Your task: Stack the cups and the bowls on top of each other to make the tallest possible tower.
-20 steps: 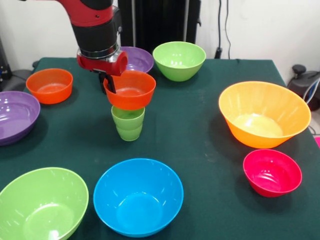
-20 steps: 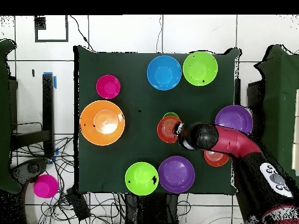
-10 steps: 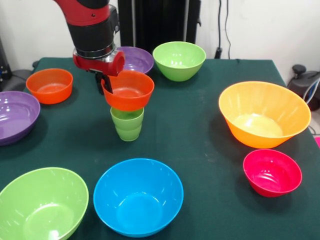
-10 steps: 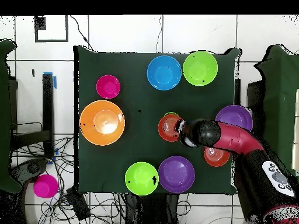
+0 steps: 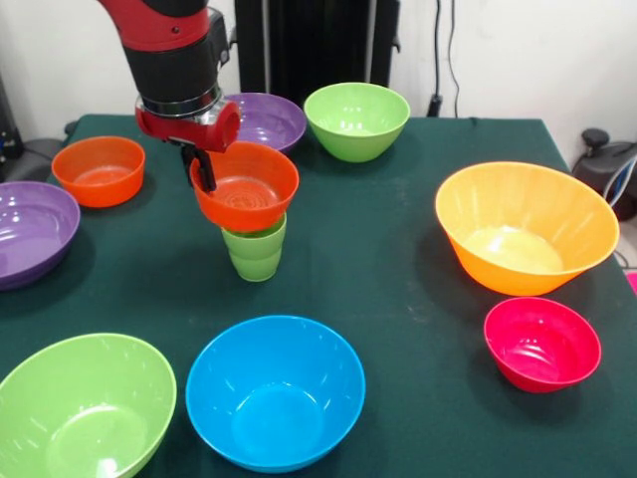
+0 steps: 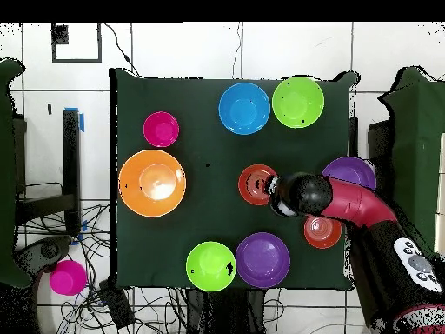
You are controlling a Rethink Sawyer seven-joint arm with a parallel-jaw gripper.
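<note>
- Front view: the gripper (image 5: 205,171) is clamped on the far-left rim of a small orange-red bowl (image 5: 245,185), left of frame centre.
- That bowl sits tilted on the light-green cup (image 5: 255,249), which stands on the green table (image 5: 388,259).
- Around them: a second orange-red bowl (image 5: 99,170) at upper left, a purple bowl (image 5: 30,231) at the left edge, another purple bowl (image 5: 261,119) behind the arm, lime-green bowls at top centre (image 5: 357,120) and lower left (image 5: 84,408), a blue bowl (image 5: 274,390) at bottom centre, a large orange bowl (image 5: 525,228) at right, and a pink-red bowl (image 5: 541,344) at lower right.
- Overhead view: the held bowl (image 6: 255,184) lies right of centre, covering the cup, with the gripper (image 6: 275,185) at its right rim.
</note>
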